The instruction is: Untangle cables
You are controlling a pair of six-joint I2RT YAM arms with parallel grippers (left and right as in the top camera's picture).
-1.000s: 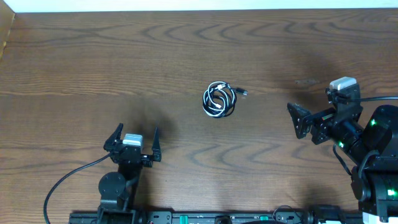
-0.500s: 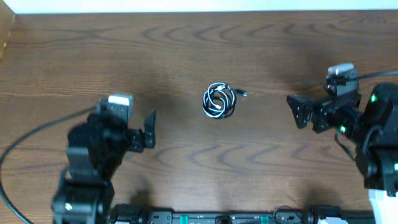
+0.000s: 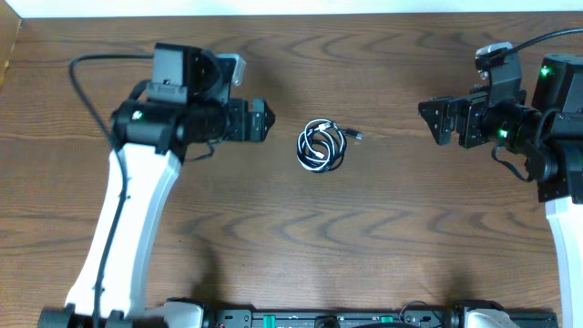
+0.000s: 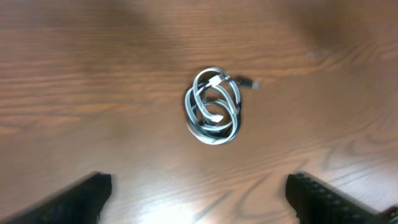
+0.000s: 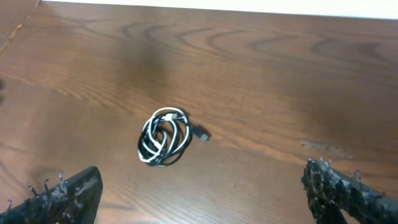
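The cables (image 3: 321,148) lie as one small tangled coil of white and black cord in the middle of the wooden table, with a black plug (image 3: 357,137) sticking out to the right. My left gripper (image 3: 263,121) hovers just left of the coil, open and empty. In the left wrist view the coil (image 4: 213,115) lies ahead of the spread fingers (image 4: 87,194). My right gripper (image 3: 430,121) stands open and empty, well to the right of the coil. The right wrist view has the coil (image 5: 165,137) ahead and left of centre, far from the fingertips (image 5: 348,193).
The table's back edge (image 3: 291,13) meets a pale strip at the top, and a raised left edge (image 3: 9,50) bounds the side. A thick black arm cable (image 3: 84,77) loops at the left. The arms' base rail (image 3: 319,319) runs along the front.
My left arm has swung from the front edge up and to the right, ending beside the coil. The right gripper has shifted slightly toward the back. The coil has not moved.
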